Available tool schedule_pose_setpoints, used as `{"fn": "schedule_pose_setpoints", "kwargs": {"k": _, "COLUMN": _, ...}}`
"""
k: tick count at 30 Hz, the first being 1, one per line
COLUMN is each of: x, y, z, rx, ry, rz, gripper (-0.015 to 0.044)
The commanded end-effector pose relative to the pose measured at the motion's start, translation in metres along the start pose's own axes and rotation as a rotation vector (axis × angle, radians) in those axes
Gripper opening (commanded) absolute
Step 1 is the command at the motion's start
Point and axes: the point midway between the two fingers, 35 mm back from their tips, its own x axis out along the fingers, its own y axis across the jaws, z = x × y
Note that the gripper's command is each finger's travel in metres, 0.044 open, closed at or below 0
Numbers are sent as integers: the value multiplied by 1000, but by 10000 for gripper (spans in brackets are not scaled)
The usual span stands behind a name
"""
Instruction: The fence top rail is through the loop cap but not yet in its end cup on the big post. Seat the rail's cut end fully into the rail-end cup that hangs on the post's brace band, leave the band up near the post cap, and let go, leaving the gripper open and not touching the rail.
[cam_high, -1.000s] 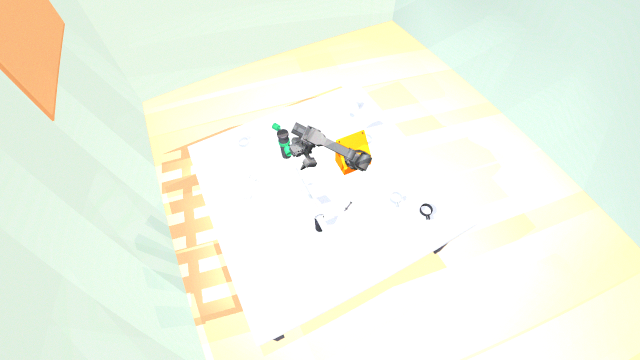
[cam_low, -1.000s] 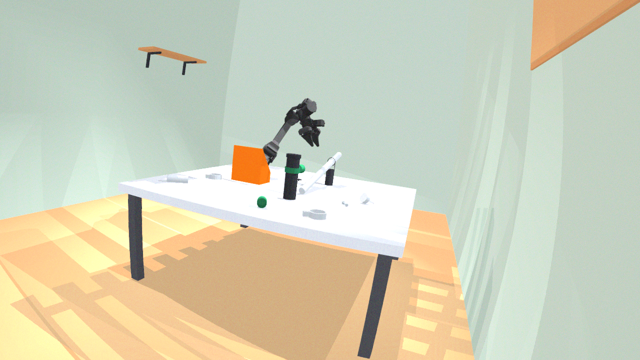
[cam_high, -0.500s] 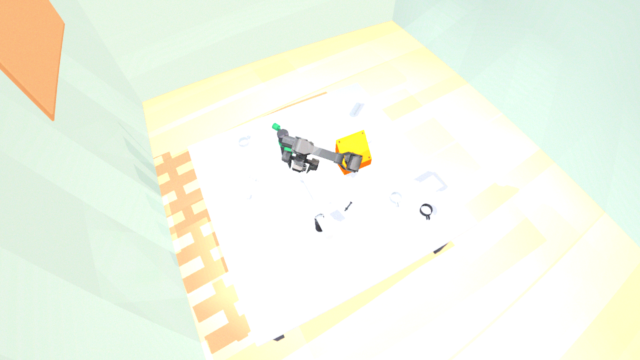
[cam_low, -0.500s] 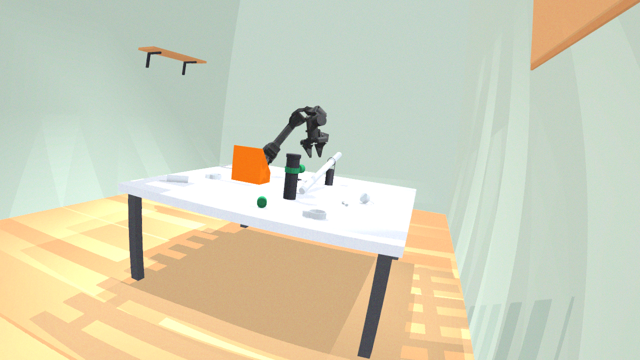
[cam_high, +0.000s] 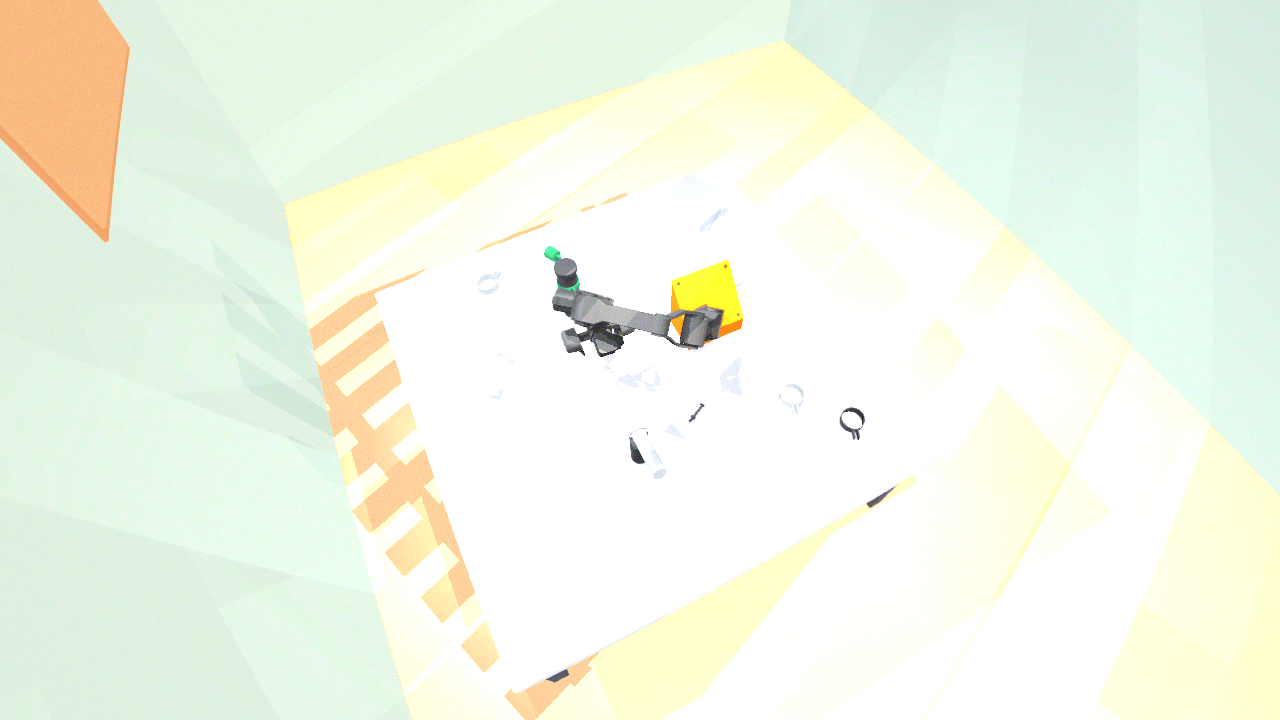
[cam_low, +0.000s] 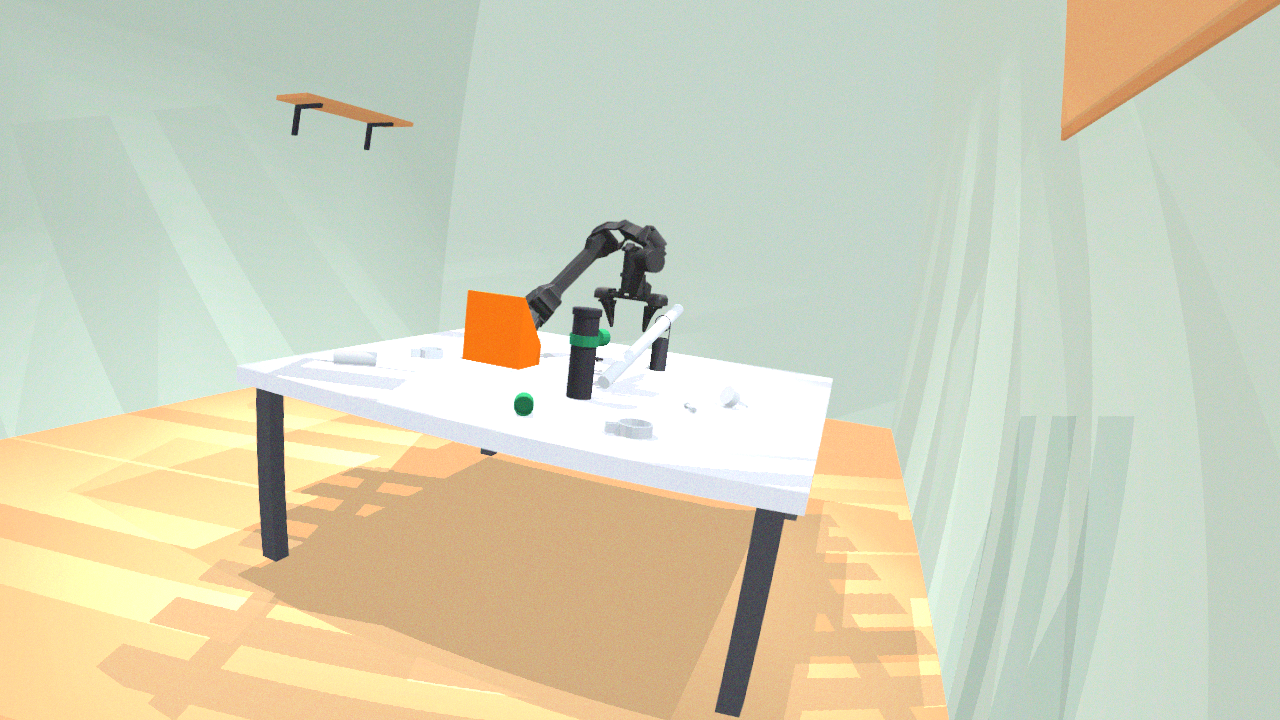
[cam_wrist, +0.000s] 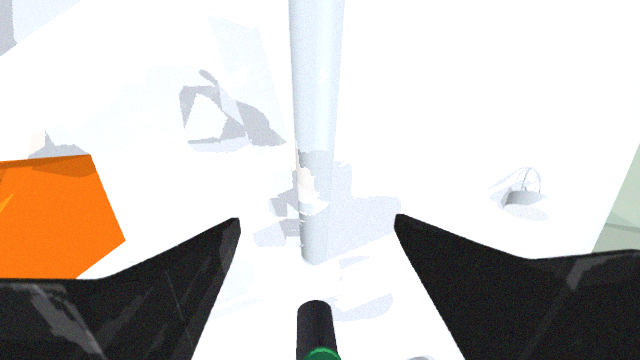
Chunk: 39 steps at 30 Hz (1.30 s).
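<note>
The white rail slants down through the loop cap on the short black post. Its cut end is low, beside the big black post and below the green rail-end cup, outside it. The green brace band is high on the post, just under the post cap. My gripper is open and empty above the rail. In the wrist view the rail runs between the separated fingertips. The fingertips are hidden under the arm in the top view.
An orange box stands by the arm's base. A loose green cup, a grey band, a bolt, a white cap and a black band lie on the table.
</note>
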Motion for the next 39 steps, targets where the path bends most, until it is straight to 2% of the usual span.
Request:
{"fn": "schedule_pose_setpoints", "kwargs": {"k": 1, "x": 3, "y": -1, "z": -1, "rx": -21, "ry": 3, "rz": 8, "gripper": 440}}
{"fn": "schedule_pose_setpoints", "kwargs": {"k": 7, "x": 36, "y": 0, "z": 0, "rx": -21, "ry": 1, "rz": 8, "gripper": 440}}
{"fn": "schedule_pose_setpoints", "kwargs": {"k": 39, "x": 84, "y": -2, "z": -1, "rx": -21, "ry": 2, "rz": 7, "gripper": 440}}
